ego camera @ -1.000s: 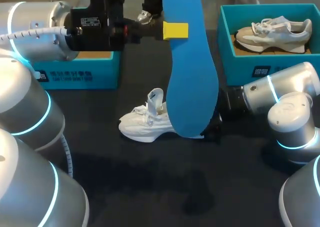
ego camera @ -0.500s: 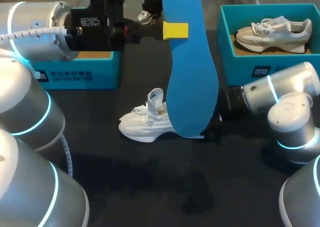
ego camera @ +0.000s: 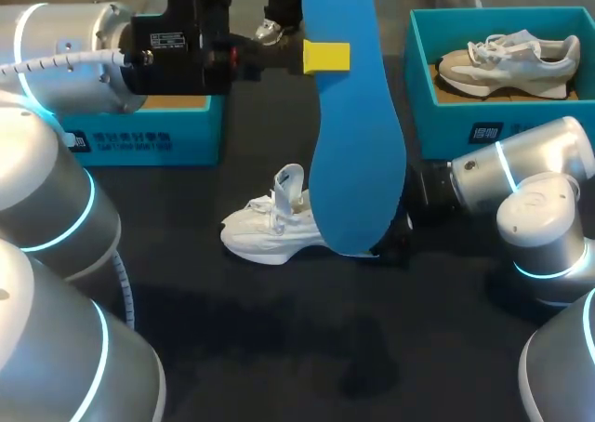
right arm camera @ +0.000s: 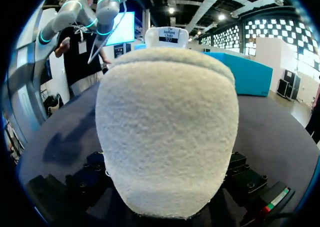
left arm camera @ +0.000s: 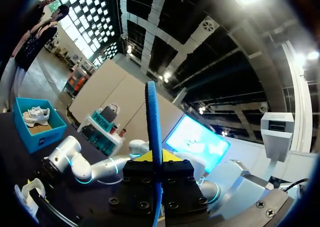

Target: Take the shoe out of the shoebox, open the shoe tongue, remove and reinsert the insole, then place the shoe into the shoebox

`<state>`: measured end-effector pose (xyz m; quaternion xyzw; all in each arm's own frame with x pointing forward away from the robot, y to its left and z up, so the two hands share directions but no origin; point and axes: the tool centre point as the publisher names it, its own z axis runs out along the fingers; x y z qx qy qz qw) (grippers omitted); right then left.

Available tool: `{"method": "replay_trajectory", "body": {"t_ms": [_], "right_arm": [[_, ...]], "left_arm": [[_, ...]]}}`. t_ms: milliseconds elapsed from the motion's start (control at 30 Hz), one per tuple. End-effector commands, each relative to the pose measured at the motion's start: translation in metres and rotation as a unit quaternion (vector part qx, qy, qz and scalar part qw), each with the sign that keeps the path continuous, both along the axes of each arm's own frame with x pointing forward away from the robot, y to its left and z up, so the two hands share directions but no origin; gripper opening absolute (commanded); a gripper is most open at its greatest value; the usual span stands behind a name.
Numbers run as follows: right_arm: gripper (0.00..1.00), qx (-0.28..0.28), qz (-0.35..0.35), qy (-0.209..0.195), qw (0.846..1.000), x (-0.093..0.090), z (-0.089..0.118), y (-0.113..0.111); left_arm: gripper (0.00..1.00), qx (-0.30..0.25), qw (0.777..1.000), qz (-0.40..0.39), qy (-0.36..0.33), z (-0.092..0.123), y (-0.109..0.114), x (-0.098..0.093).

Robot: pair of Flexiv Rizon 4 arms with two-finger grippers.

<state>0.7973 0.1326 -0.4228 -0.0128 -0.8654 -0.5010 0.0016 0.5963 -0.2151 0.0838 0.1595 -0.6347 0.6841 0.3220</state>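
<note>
Nothing has shifted in 1 s. Left claw [ego camera: 323,57] grips blue insole [ego camera: 358,162], upright, 12 o'clock of white shoe [ego camera: 270,229] on surface [ego camera: 279,348]. Right claw [ego camera: 402,239] at heel, 3 o'clock; grip cannot be told.

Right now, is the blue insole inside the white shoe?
No, the left gripper holds the blue insole in the air, outside the white shoe.

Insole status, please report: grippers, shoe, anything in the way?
Left gripper shut on blue insole, held upright above table. Right gripper at white shoe heel, grip cannot be told. Shoe stands on table. No obstacle seen.
</note>
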Motion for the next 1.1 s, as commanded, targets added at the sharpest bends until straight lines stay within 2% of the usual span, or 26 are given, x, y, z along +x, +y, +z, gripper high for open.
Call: {"method": "replay_trajectory", "body": {"t_ms": [33,233,600,800,900,1100], "right_arm": [[1.00,-0.001,0.000,0.000,1.000,0.000,-0.001,0.002],[1.00,-0.001,0.000,0.000,1.000,0.000,-0.001,0.002],[1.00,-0.055,-0.037,0.007,0.998,-0.006,0.015,-0.005],[1.00,-0.091,-0.044,0.027,0.995,-0.008,0.028,-0.007],[1.00,-0.129,-0.055,0.045,0.989,-0.009,0.036,-0.006],[1.00,-0.178,-0.074,0.054,0.980,-0.007,0.049,-0.004]], "left_arm": [[0.00,0.000,1.000,0.001,0.000,-0.001,0.000,-0.001],[0.00,0.000,1.000,0.001,0.000,-0.001,0.000,-0.001],[0.00,0.000,1.000,0.001,0.000,-0.001,0.000,-0.001],[0.00,0.000,1.000,0.001,0.000,-0.001,0.000,-0.001],[0.00,0.000,1.000,0.001,0.000,-0.001,0.000,-0.001],[0.00,0.000,1.000,0.001,0.000,-0.001,0.000,-0.001]]}}
